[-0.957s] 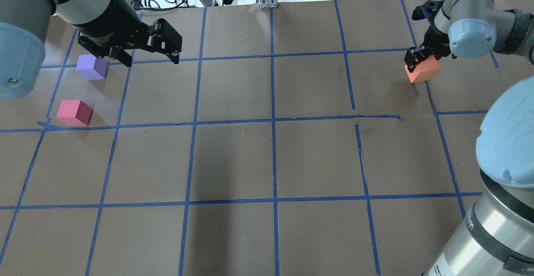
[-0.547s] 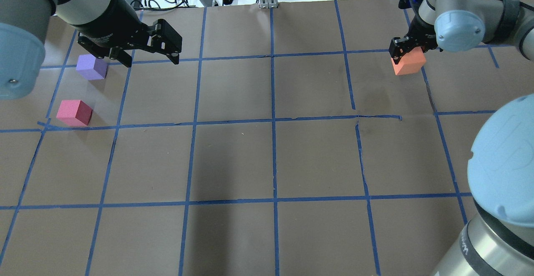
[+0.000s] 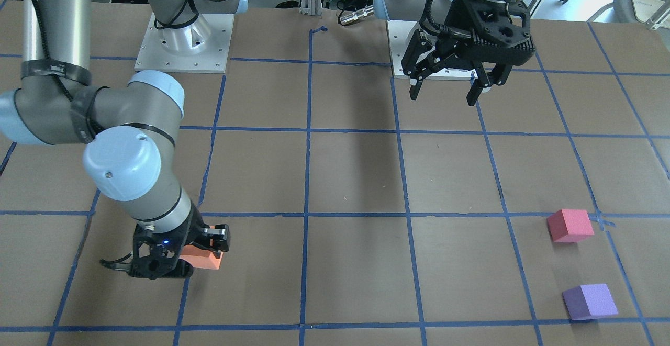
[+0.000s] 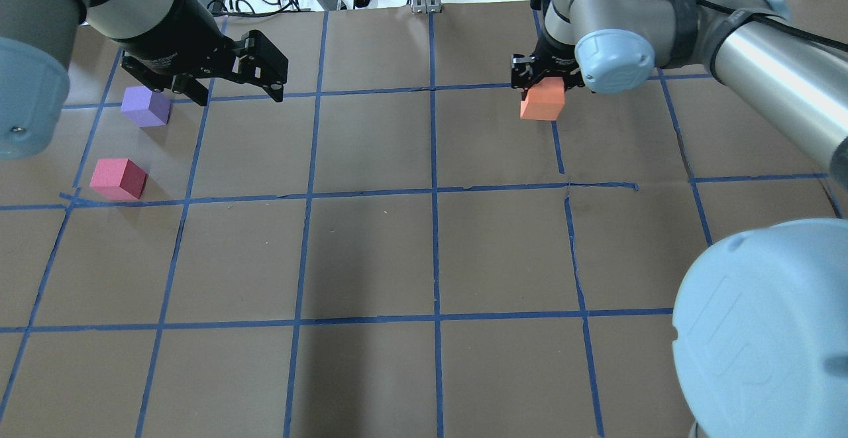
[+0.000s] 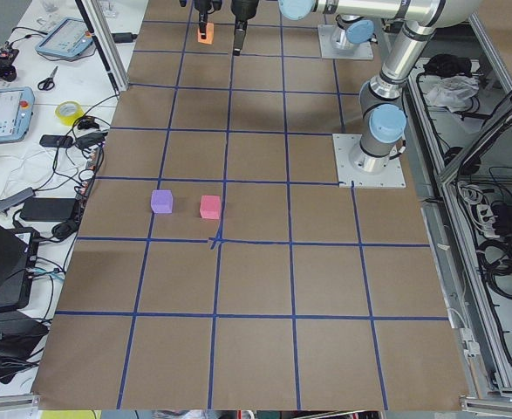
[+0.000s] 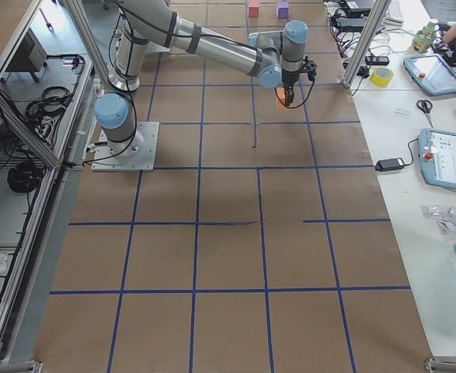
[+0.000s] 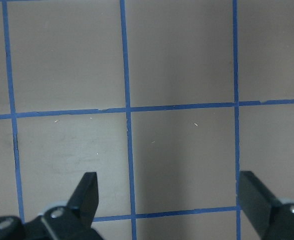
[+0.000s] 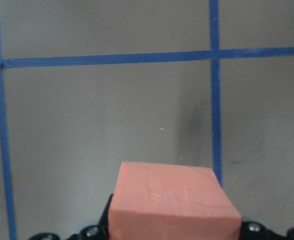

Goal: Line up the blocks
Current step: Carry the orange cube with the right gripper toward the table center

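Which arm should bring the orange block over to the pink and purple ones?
The right one. The right fingers are gripping the orange block. The left fingers are open and empty, high above the table.

Bright, even overhead light; matte worktop point(image 4: 503, 259), no glare. Soft dark shadow band down centre in overhead & front views. Wrist views softer: orange block point(image 8: 173, 202) v. close to lens, slightly blurred; left fingers point(image 7: 86, 192) dark, edges soft.
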Tool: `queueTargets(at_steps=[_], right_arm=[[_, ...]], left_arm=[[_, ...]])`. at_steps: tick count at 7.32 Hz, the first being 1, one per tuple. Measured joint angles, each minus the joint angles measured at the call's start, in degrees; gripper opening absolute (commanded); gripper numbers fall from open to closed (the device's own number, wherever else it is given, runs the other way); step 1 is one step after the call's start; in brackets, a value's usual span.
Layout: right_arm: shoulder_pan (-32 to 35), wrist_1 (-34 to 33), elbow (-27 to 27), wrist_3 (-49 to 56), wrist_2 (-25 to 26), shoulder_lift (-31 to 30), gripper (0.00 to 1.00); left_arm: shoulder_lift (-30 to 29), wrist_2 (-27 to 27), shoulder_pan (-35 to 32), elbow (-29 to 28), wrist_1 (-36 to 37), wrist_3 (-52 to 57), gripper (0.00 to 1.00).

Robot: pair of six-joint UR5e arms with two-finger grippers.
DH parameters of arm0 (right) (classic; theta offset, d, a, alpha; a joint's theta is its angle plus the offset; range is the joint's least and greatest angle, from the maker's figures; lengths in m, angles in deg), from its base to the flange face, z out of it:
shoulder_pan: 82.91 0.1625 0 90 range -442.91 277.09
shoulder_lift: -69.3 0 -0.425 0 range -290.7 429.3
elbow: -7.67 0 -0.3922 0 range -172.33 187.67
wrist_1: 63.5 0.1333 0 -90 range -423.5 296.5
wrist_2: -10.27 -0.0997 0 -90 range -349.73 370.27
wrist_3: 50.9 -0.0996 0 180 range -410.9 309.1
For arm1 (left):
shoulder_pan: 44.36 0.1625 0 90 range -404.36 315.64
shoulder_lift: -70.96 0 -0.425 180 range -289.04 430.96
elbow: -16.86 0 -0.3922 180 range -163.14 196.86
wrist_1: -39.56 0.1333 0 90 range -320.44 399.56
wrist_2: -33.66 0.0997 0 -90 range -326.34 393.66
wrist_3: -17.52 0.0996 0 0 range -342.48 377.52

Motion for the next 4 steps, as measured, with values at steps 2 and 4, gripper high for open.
queueTargets(at_steps=[2, 4], right_arm=[[5.1, -0.4, -2.1, -6.1, -1.3, 2.5, 0.00], [9.4, -0.6, -6.5, -9.0, -1.1, 6.7, 0.01]], left_arm=[[0.1, 0.2, 0.0, 0.0, 0.0, 0.1, 1.00], [0.0, 0.2, 0.0, 0.0, -0.1, 0.1, 1.00]])
